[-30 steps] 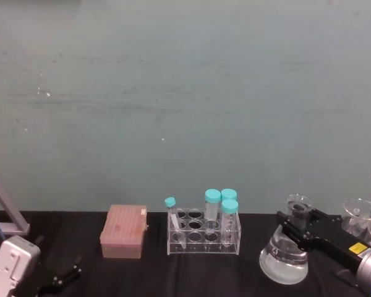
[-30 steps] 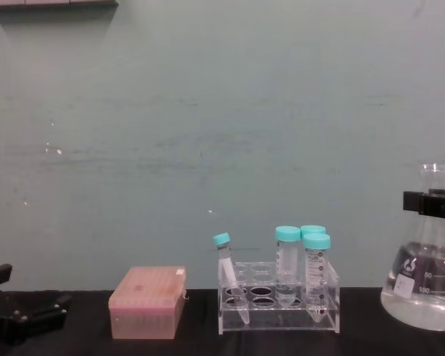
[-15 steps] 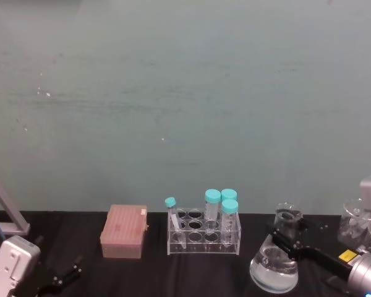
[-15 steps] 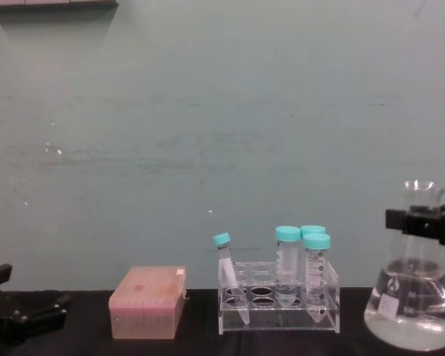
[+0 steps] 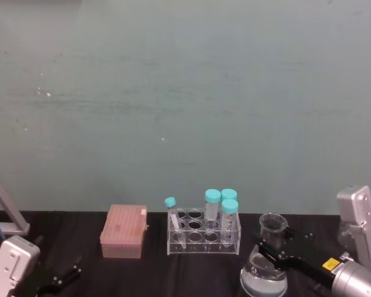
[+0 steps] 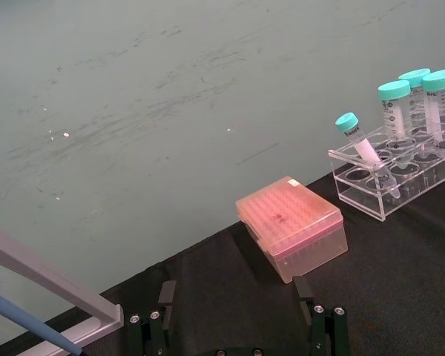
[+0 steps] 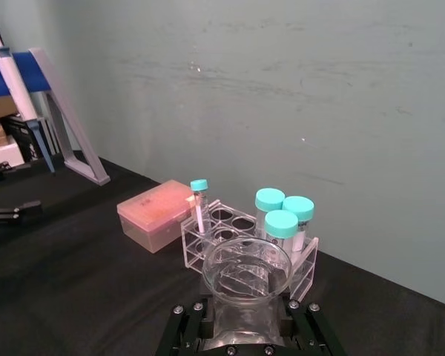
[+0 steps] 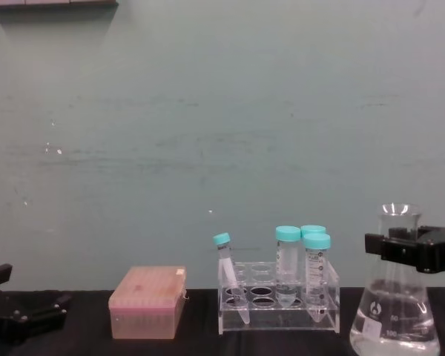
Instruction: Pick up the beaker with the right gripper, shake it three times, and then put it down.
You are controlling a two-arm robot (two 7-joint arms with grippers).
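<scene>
At the near right of the black tabletop [image 5: 173, 272], my right end effector [image 5: 271, 249] pinches the beaker [image 5: 263, 279] by its neck.

Both flat black fingers press on the narrow glass just under the flared rim. The flask stands upright with clear liquid pooled in its wide base. That base is low by the tabletop, though I cannot tell whether it touches. My left end effector [image 5: 63, 276] lies low at the near left corner, fingers spread and holding nothing. Farther back, left of the beaker, a clear rack [image 5: 204, 236] carries four teal-capped tubes [image 5: 213, 204], one of them leaning. A pink tip box [image 5: 123, 231] sits beside the rack on its left. A teal wall [image 5: 185, 93] closes the scene.
</scene>
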